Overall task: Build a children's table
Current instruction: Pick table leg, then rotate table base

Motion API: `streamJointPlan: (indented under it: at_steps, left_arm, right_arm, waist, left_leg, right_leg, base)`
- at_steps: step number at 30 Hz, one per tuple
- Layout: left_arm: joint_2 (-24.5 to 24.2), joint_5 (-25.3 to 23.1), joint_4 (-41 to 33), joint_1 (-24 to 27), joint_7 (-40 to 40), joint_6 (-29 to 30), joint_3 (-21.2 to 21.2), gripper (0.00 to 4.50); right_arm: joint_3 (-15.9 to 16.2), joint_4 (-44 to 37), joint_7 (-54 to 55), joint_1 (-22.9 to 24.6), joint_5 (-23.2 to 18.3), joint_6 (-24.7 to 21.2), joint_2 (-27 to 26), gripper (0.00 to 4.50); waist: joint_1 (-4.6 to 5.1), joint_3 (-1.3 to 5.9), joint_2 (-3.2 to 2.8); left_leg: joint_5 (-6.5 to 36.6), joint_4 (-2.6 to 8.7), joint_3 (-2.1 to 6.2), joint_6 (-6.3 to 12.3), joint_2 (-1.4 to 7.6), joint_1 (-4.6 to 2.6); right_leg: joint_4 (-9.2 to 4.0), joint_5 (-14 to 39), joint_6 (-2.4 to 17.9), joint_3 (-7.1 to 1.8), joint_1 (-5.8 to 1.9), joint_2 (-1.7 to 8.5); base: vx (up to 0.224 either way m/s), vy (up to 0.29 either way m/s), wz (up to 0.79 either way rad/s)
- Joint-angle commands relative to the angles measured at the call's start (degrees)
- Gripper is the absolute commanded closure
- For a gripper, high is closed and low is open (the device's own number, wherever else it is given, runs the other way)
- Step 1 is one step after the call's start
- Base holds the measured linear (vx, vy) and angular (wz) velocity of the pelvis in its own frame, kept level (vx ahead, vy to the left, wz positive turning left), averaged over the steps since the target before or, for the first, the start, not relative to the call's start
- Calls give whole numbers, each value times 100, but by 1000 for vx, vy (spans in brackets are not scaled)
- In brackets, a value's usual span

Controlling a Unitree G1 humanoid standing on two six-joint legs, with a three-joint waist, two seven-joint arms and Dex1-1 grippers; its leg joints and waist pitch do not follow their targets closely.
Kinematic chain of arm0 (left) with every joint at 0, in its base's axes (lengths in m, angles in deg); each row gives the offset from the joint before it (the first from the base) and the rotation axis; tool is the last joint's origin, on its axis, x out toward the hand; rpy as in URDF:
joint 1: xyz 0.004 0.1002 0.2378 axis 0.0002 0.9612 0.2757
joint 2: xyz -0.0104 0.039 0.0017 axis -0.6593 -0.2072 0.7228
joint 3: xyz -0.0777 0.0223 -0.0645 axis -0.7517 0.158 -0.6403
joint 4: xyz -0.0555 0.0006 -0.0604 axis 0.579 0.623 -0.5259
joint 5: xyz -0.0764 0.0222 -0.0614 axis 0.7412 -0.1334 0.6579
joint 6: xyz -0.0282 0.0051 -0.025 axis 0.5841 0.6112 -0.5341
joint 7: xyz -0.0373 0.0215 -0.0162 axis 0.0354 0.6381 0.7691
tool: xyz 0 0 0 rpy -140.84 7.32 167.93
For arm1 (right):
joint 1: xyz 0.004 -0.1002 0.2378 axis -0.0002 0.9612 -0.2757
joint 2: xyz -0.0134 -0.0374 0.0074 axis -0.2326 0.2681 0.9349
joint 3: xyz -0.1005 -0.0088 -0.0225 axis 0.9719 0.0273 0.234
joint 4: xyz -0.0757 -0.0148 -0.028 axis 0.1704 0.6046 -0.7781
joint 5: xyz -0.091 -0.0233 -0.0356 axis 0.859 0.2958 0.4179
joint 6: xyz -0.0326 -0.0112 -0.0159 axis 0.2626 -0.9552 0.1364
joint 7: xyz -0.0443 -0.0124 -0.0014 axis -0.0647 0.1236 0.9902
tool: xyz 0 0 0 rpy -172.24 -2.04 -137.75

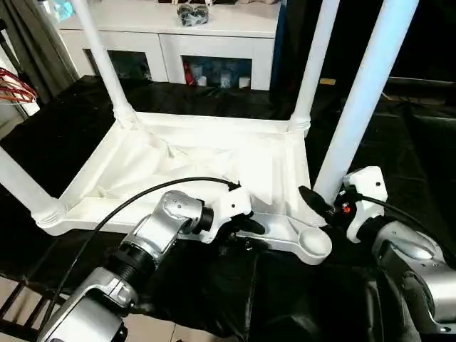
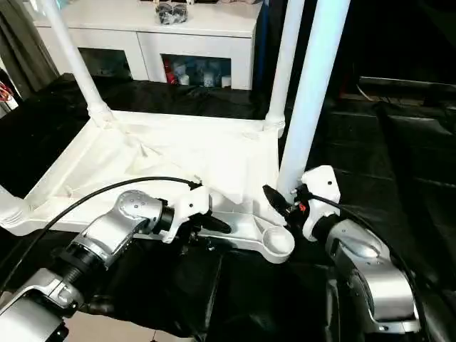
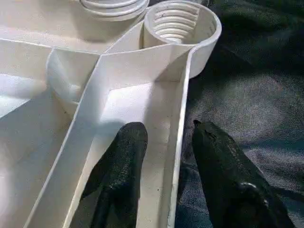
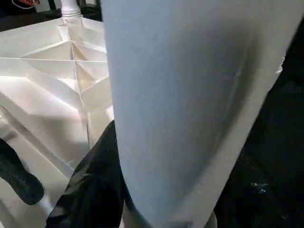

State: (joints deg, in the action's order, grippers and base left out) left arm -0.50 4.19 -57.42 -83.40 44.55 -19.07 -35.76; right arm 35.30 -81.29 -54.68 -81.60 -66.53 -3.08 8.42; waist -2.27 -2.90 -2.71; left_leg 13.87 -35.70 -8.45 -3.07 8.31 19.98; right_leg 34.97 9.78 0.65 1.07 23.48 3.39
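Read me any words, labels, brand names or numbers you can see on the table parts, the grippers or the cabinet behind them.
None can be read.
Tabletop and the legs: plain white, no print.
Left gripper and right gripper: no lettering shows.
Cabinet: things behind its glass doors are too small to read.

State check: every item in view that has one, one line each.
tabletop: upside down on the black cloth, ribs up
three legs: standing in their corner sockets
near right socket: empty, thread showing
fourth leg: held upright beside the empty socket, not yet in
left gripper: fingers straddle the tabletop's near rim
right gripper: shut on the fourth leg
cabinet: doors closed
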Motion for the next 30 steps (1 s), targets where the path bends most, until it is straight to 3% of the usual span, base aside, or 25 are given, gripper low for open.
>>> streamJointPlan:
  at_steps: [1,10,16,21,23,24,30]
  left_arm:
    - [-46,-125,92,-98,34,-19,23,292]
    - [-120,-299,213,-135,84,-112,74,368]
    - [-121,-374,254,-140,108,-108,65,401]
    - [-233,-435,102,-23,-11,-17,-15,446]
    - [-262,-440,51,8,-56,25,-38,446]
    - [-331,-467,-67,82,-159,117,-94,450]
    - [-509,-445,-684,442,-546,789,-404,450]
  right_arm:
    - [-62,-85,33,18,-53,-72,-16,259]
    - [-43,-56,33,-30,-53,-66,-30,259]
    - [-56,-30,52,-58,-79,-85,-57,259]
    - [-306,-17,205,-182,-358,-441,-181,259]
    - [-349,-43,271,-201,-404,-580,-202,259]
    - [-486,-86,423,-277,-573,-878,-293,259]
    - [-603,-70,596,-519,-553,-531,-465,259]
  waist:
    - [-20,319,59]
    - [-10,317,67]
    - [-6,297,69]
    - [6,296,72]
    - [19,297,71]
    - [26,304,82]
    - [81,328,80]
  left_leg:
    - [722,483,92,232,338,71]
    - [721,492,96,234,343,77]
    - [880,511,97,213,345,72]
    - [893,525,113,184,348,75]
    - [850,526,115,174,345,86]
    - [801,520,110,174,342,84]
    - [427,482,82,216,325,111]
  right_leg:
    - [-477,1590,1201,-224,-368,428]
    - [-483,1606,1180,-228,-362,434]
    - [-513,1907,1127,-232,-345,441]
    - [-515,2025,1065,-233,-338,444]
    - [-503,1925,1086,-232,-345,441]
    - [-498,1844,1101,-234,-351,441]
    - [-444,1320,1246,-221,-364,430]
  base:
    - [0,0,0]
    - [0,0,0]
    - [0,0,0]
    - [0,0,0]
    - [0,0,0]
    - [0,0,0]
    - [0,0,0]
